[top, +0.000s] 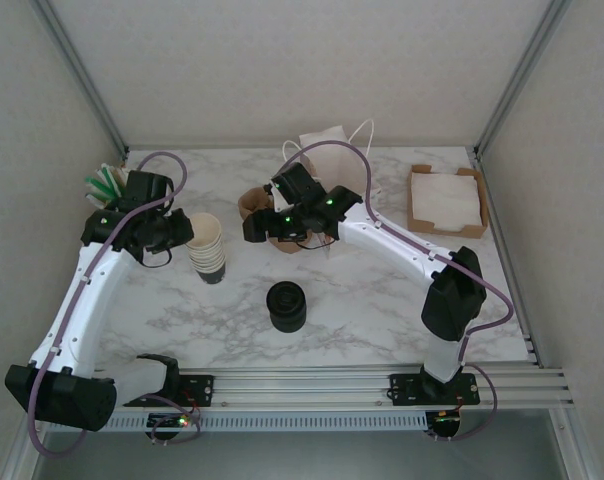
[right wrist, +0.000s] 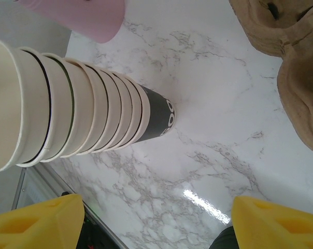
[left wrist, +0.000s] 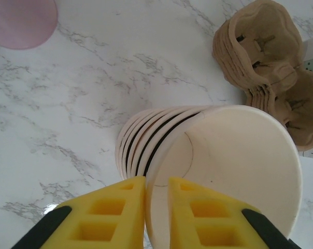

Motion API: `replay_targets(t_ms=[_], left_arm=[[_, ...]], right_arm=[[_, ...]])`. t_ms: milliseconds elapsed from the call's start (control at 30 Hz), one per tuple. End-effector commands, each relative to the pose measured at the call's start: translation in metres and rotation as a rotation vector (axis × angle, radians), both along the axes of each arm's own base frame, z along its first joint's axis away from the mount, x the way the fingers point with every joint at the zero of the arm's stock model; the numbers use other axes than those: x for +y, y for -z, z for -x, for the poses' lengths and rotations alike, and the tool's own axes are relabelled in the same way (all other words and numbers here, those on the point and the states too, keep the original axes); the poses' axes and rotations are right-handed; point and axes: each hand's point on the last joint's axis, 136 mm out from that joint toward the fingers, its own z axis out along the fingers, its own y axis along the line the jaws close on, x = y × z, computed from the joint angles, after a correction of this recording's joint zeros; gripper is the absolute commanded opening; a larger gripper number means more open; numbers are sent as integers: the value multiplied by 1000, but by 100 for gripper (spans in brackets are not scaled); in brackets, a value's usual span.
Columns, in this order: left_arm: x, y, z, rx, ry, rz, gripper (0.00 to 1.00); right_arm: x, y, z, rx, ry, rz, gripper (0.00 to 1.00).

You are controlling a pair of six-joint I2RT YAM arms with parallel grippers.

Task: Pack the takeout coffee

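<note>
The takeout coffee is out of view. A stack of lidless cream cups [top: 208, 250] stands left of centre, its bottom cup dark [right wrist: 156, 119]. My left gripper [top: 182, 232] sits at the top cup's rim [left wrist: 234, 155]. In the left wrist view the left gripper [left wrist: 157, 207] has its yellow fingers a narrow gap apart, one outside the cup wall and one inside, the wall between them. My right gripper [top: 260, 230] hovers right of the stack. Seen from the right wrist, the right gripper [right wrist: 156, 223] is wide open over bare marble with nothing between its fingers.
A stack of black lids [top: 286, 305] stands in the middle near the front. Brown cardboard cup carriers [top: 254, 203] lie behind the right gripper. A white paper bag [top: 332, 150] stands at the back, a box of napkins [top: 444, 198] at the right, green sticks [top: 102, 185] far left.
</note>
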Motion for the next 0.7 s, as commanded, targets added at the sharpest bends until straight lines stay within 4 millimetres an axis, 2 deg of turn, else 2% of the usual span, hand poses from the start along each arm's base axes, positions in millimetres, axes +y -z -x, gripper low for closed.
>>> replay_targets(t_ms=[0, 333, 667], left_arm=[[9, 6, 9, 31, -8, -47, 18], [7, 11, 10, 38, 7, -38, 0], [-14, 0, 5, -22, 43, 96, 0]], right_arm=[[12, -8, 4, 15, -27, -34, 76], [35, -10, 10, 75, -74, -113, 72], [47, -9, 9, 109, -78, -157, 68]])
